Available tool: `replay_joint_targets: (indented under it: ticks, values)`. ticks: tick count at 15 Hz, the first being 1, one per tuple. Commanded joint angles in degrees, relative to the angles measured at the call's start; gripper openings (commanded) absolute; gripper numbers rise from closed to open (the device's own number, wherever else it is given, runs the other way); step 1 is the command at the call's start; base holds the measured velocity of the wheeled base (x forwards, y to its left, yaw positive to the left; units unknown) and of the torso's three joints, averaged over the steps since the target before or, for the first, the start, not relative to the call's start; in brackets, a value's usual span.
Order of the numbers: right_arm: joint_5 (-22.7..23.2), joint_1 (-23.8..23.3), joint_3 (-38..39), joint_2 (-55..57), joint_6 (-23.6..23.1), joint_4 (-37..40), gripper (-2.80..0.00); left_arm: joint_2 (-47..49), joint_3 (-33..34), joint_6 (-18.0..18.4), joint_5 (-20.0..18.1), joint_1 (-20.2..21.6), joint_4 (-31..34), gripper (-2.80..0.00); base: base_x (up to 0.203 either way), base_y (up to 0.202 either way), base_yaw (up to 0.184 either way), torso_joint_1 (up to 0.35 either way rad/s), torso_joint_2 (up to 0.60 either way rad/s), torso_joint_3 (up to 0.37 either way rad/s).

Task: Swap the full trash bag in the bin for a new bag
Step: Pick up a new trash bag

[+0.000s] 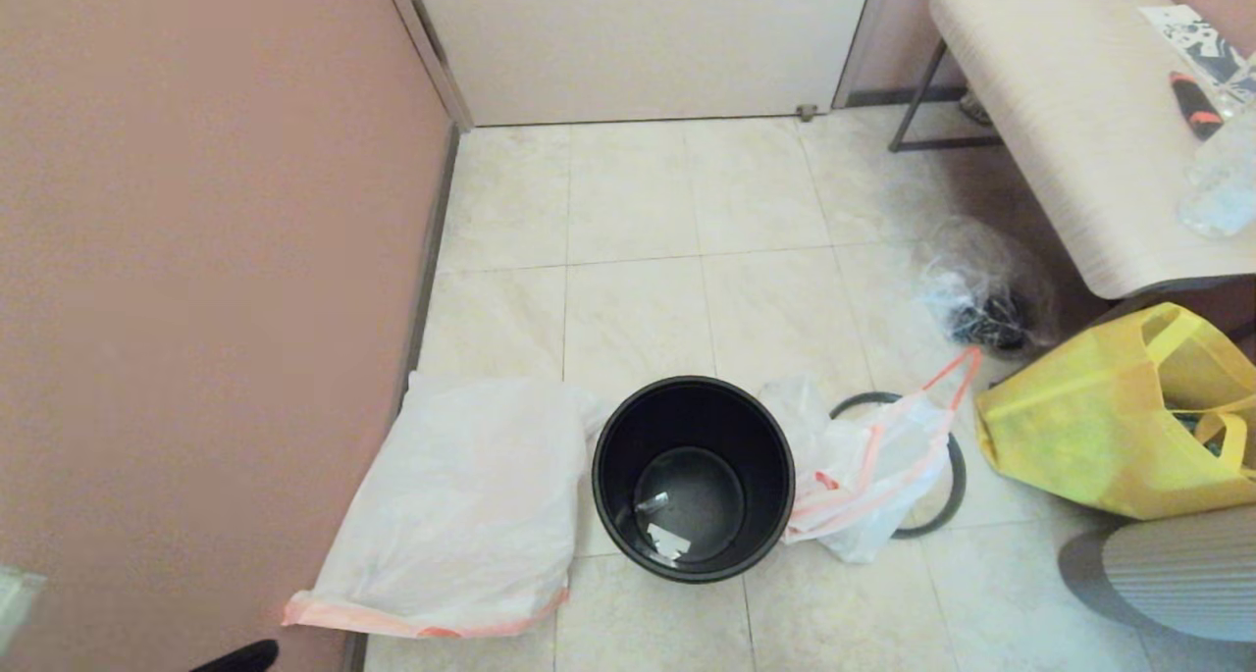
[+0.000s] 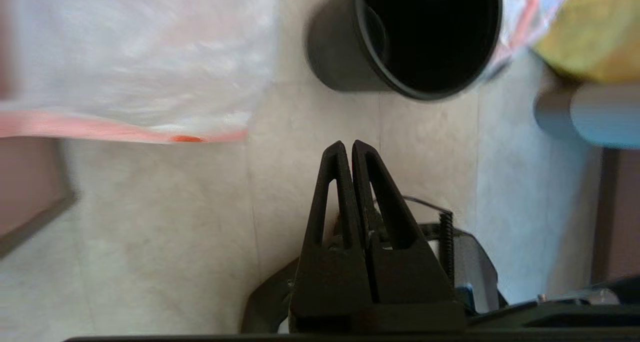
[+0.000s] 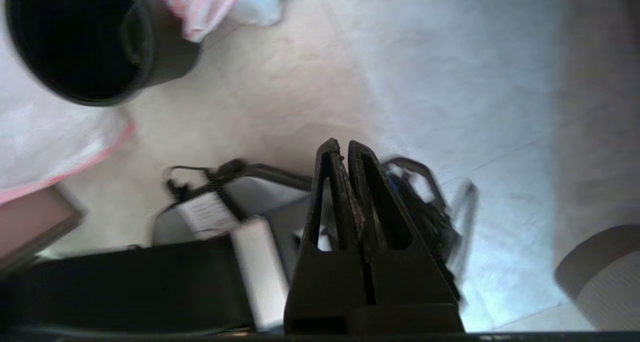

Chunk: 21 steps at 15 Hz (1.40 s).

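Nearest, both clenched, empty grippers, left gripper [image 2: 348,145] and right gripper [image 3: 339,143], hover short of the bin [image 1: 693,478]; the new bag [image 1: 461,510], flat at left, may slip a pinch.

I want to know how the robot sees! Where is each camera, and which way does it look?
Head view: up on the head, looking down at the round black plastic bin on the floor; hardly any robot shows.
Left wrist view: behind the left gripper, shut, facing the floor.
Right wrist view: behind the right gripper, shut, over the floor.
All three share the bin and the smooth white plastic new bag.
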<state>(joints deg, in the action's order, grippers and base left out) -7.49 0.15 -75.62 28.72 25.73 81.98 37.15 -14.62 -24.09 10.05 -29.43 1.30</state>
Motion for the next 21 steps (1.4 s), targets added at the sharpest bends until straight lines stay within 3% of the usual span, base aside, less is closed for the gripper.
replay_joint_targets:
  ticks: [1, 3, 6, 8, 12, 16, 18, 19, 21]
  values:
    - [-0.06, -1.97, 3.56, -10.86, -2.22, 1.37, -2.80, -9.09, -5.64, 0.11, 0.23, 2.42, 12.46, -2.80, 0.000, 0.000, 0.000, 0.000, 0.00, 0.000]
    - [-0.04, -1.57, 9.92, -16.03, -5.30, 2.45, -2.80, -12.62, -10.14, 0.97, -0.18, 7.47, 21.66, -2.80, 0.000, 0.000, 0.000, 0.000, 0.00, 0.000]
    - [1.44, -0.16, 20.37, -23.17, -9.16, -1.77, -2.80, -16.99, -11.33, 1.13, -3.14, 12.03, 26.87, -2.80, 0.000, 0.000, 0.000, 0.000, 0.00, 0.000]
    - [2.57, -0.36, 30.76, -27.84, -11.88, -14.04, -2.80, -18.73, -11.55, 1.23, -5.07, 13.95, 29.82, -2.80, 0.000, 0.000, 0.000, 0.000, 0.00, 0.000]
    - [3.23, -0.71, 49.32, -28.59, -12.96, -41.28, -2.80, -19.04, -11.05, 1.24, -7.29, 14.99, 30.51, -2.80, 0.000, 0.000, 0.000, 0.000, 0.00, 0.000]
    - [3.35, -0.74, 66.36, -28.70, -17.73, -65.98, -2.80, -19.14, -10.60, 1.24, -7.67, 15.42, 30.60, -2.80, 0.000, 0.000, 0.000, 0.000, 0.00, 0.000]
    - [4.22, -0.76, 71.32, -28.71, -20.92, -74.98, -2.80, -19.49, -10.60, 1.42, -7.58, 16.17, 30.69, -2.80, 0.000, 0.000, 0.000, 0.000, 0.00, 0.000]
    - [6.75, -0.76, 72.46, -28.72, -22.41, -76.50, -2.80, -19.61, -10.60, 1.82, -7.58, 16.94, 30.69, -2.80, 0.000, 0.000, 0.000, 0.000, 0.00, 0.000]
    - [7.21, -0.74, 72.67, -28.72, -24.94, -76.88, -2.80, -20.43, -10.64, 3.96, -7.58, 18.79, 30.99, -2.80, 0.000, 0.000, 0.000, 0.000, 0.00, 0.000]
